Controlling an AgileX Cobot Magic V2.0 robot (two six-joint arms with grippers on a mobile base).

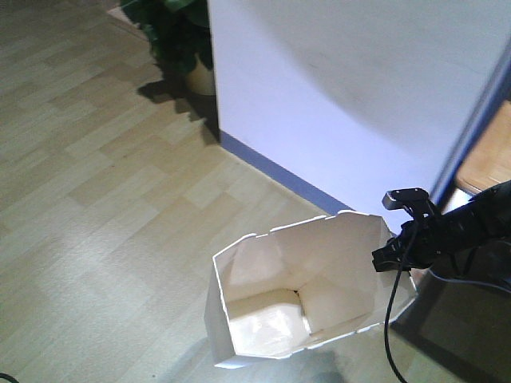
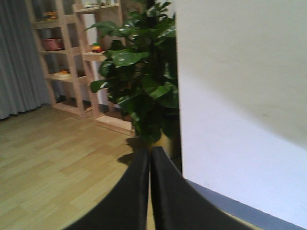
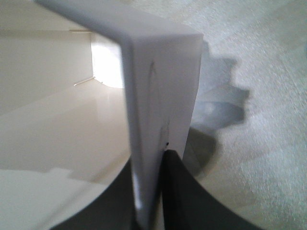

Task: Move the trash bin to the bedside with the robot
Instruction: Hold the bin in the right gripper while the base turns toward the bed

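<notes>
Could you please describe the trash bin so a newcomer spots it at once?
Before the white wall with blue skirting, above the plank floor, is the white plastic trash bin. Its notched rim and cream inside set it apart; the jaws of the black right arm pinch it.

White trash bin [image 1: 335,255] held above floor [image 1: 96,199]

Glossy white plastic trash bin [image 1: 319,263], smooth wood-plank floor [image 1: 96,159], matt pale wall [image 1: 343,80]
</notes>
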